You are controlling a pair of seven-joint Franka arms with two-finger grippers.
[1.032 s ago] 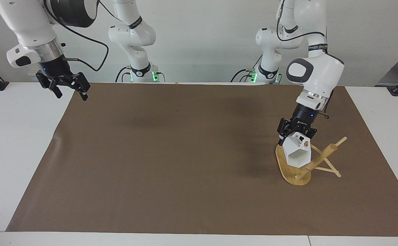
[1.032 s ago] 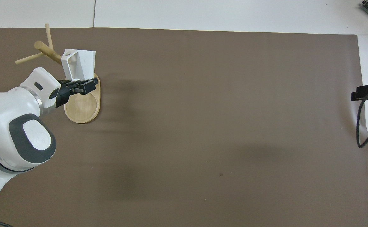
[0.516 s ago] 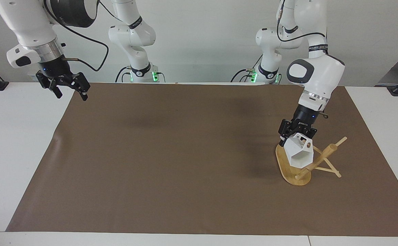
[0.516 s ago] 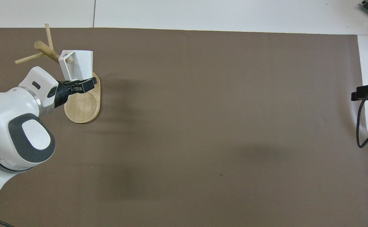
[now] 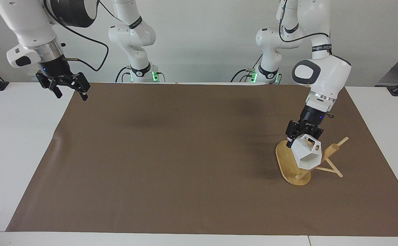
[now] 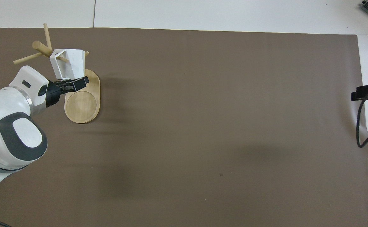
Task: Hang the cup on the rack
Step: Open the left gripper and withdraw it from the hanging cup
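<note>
The white faceted cup (image 5: 307, 155) hangs tilted in my left gripper (image 5: 296, 138), which is shut on its rim over the rack's oval base (image 5: 286, 160). The bamboo rack (image 5: 325, 157) stands at the left arm's end of the table. In the overhead view the cup (image 6: 72, 61) sits against the post (image 6: 42, 49), and a thin peg (image 6: 86, 53) appears to run through its handle. My left gripper also shows in the overhead view (image 6: 73, 84). My right gripper (image 5: 70, 89) waits open and empty, raised over the right arm's end of the table.
A brown mat (image 5: 185, 153) covers most of the white table. A black cable (image 6: 362, 126) hangs by my right gripper (image 6: 367, 93) at the mat's edge.
My left gripper has carried the cup sideways toward the rack's post, and a peg now shows through the handle. The right arm has not moved.
</note>
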